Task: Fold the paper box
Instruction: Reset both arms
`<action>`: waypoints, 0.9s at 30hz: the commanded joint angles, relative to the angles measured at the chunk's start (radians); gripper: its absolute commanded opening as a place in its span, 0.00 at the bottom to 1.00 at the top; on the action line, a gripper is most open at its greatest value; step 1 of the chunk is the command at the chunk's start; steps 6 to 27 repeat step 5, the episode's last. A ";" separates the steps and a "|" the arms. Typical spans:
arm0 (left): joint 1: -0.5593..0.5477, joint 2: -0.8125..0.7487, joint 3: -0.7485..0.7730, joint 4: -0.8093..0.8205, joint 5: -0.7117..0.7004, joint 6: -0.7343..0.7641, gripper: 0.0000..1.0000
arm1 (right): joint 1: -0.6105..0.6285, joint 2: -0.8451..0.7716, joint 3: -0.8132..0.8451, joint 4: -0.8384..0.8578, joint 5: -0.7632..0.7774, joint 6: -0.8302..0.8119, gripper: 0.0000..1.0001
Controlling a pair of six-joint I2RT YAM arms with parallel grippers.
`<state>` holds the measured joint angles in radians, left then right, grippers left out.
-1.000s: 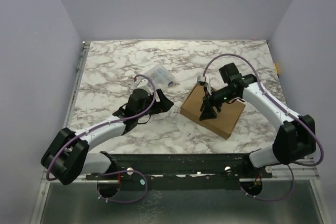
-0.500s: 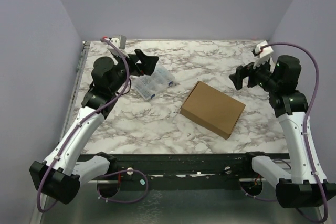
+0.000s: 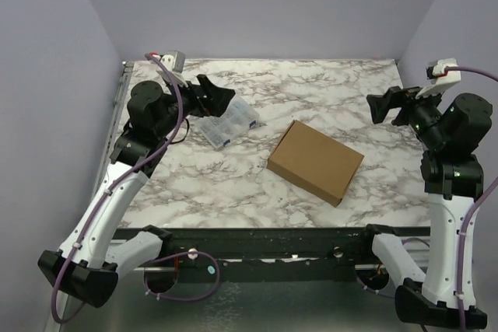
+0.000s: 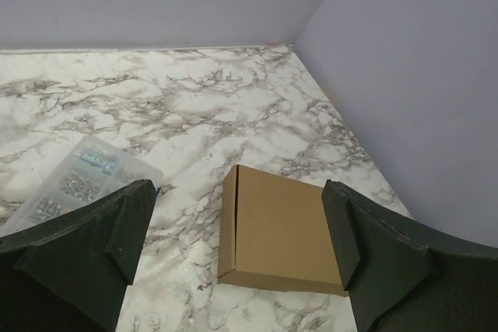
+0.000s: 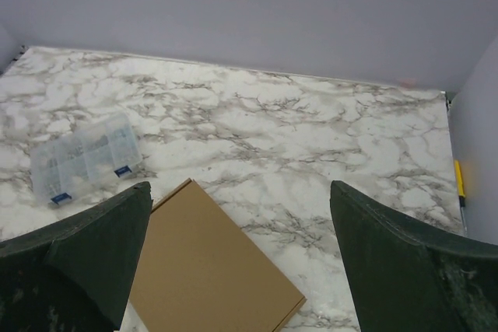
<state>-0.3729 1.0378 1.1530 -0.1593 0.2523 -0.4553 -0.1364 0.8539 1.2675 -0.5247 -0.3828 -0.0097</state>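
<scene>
The box [image 3: 315,162] lies between both arms, long axis far-left to near-right. Left gripper [image 3: 217,96] and right gripper [image 3: 386,106] hover fully open, empty; the right seems nearer.

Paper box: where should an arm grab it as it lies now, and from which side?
Probably the short edge facing the right arm, with the open right gripper coming in low from the right. The paper box lies closed and flat on the table, so only its shallow side walls offer a pinch; the top looks too wide to span. The clear case sits off its left.
</scene>
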 commanded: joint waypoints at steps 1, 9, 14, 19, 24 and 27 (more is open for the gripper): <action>0.006 -0.042 -0.030 -0.014 0.017 -0.014 0.99 | -0.007 -0.013 -0.002 -0.018 -0.020 0.090 1.00; 0.006 -0.043 -0.042 -0.014 0.018 -0.011 0.99 | -0.015 -0.018 -0.028 -0.003 -0.020 0.077 1.00; 0.006 -0.043 -0.042 -0.014 0.018 -0.011 0.99 | -0.015 -0.018 -0.028 -0.003 -0.020 0.077 1.00; 0.006 -0.043 -0.042 -0.014 0.018 -0.011 0.99 | -0.015 -0.018 -0.028 -0.003 -0.020 0.077 1.00; 0.006 -0.043 -0.042 -0.014 0.018 -0.011 0.99 | -0.015 -0.018 -0.028 -0.003 -0.020 0.077 1.00; 0.006 -0.043 -0.042 -0.014 0.018 -0.011 0.99 | -0.015 -0.018 -0.028 -0.003 -0.020 0.077 1.00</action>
